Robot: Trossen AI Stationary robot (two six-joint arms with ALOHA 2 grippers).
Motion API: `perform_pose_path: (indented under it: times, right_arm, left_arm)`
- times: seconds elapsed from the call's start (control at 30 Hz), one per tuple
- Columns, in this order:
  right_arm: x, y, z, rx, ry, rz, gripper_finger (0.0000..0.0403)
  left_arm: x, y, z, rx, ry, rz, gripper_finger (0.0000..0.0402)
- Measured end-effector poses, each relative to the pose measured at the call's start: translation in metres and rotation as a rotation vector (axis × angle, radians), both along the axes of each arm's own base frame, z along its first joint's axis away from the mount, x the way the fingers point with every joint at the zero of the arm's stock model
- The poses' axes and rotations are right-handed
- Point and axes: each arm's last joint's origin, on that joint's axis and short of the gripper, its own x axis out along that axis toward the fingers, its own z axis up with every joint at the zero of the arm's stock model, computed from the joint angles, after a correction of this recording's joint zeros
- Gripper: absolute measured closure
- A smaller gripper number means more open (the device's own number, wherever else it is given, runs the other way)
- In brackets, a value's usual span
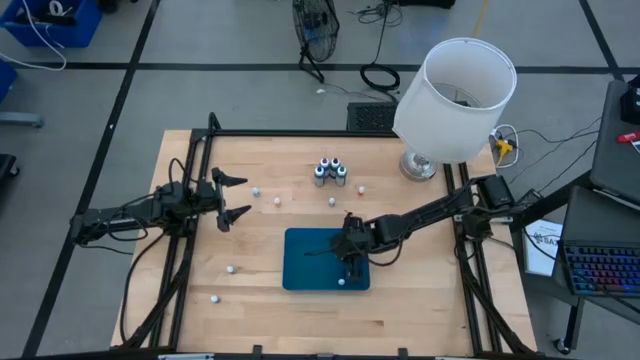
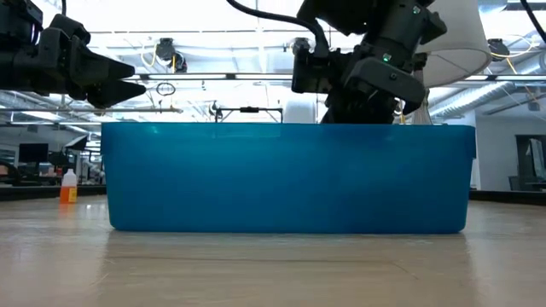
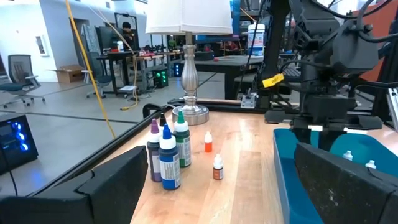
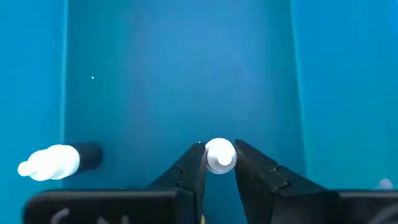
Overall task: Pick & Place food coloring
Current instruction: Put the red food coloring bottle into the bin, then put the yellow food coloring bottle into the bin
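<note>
I have the right gripper point(image 4: 220, 163) down inside the teal tray point(image 1: 300, 262), near the tray's right front corner, its fingers point(image 4: 189, 171) pinching the white cap of a small food coloring bottle point(image 4: 219, 154). From the wrist camera that bottle points cap-first toward me, so its long axis runs roughly upright against the tray floor, though I cannot see its body. A second small bottle point(image 4: 57, 162) lies on its side on the tray floor just beside it, long axis flat, white cap pointing away from its dark end. That makes two I can count in the tray from the right wrist camera. Out on the wooden table point(image 1: 420, 300) I count about six more tiny white-capped bottles scattered loose: two point(image 1: 256, 192) near the left gripper, two toward the back centre, and two point(image 1: 231, 269) by the front left corner; their orientation is too small to read. A cluster of four larger dye bottles point(image 1: 329, 171) stands upright near the back edge, beside a white lamp point(image 1: 455, 100). The left gripper point(image 1: 232, 197) hangs over the table's left side, fingers spread wide, holding nothing.
</note>
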Motion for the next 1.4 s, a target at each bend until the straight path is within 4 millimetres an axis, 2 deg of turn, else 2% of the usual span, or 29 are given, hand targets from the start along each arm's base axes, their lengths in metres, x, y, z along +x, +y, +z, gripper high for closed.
perform_pose_path:
  times: [0.2,0.47,0.63,0.8,1.03,1.23,1.4]
  right_arm:
    - [-0.003,0.000,0.015,0.012,-0.047,0.002,0.0285]
    - [-0.015,-0.004,0.044,-0.009,-0.089,0.022,0.0281]
    - [-0.034,-0.027,0.071,-0.143,-0.089,-0.033,0.0268]
    - [-0.049,-0.064,0.087,-0.149,-0.028,-0.097,0.0228]
    - [-0.050,-0.115,0.077,-0.153,0.066,-0.158,0.0178]
    - [-0.049,-0.149,0.063,-0.185,0.114,-0.177,0.0178]
    - [-0.047,-0.170,0.044,-0.178,0.183,-0.211,0.0182]
  left_arm:
    - [0.000,0.000,0.000,0.000,0.001,0.000,0.0002]
    - [0.000,0.000,0.000,0.000,0.000,0.000,0.0002]
    - [0.000,0.000,0.000,0.000,0.000,0.000,0.0002]
    - [0.000,0.000,0.000,0.000,0.000,0.000,0.0002]
    - [0.000,0.000,0.000,0.000,0.000,0.000,0.0002]
    - [0.000,0.000,0.000,0.000,0.000,0.000,0.0002]
    - [0.000,0.000,0.000,0.000,0.000,0.000,0.0002]
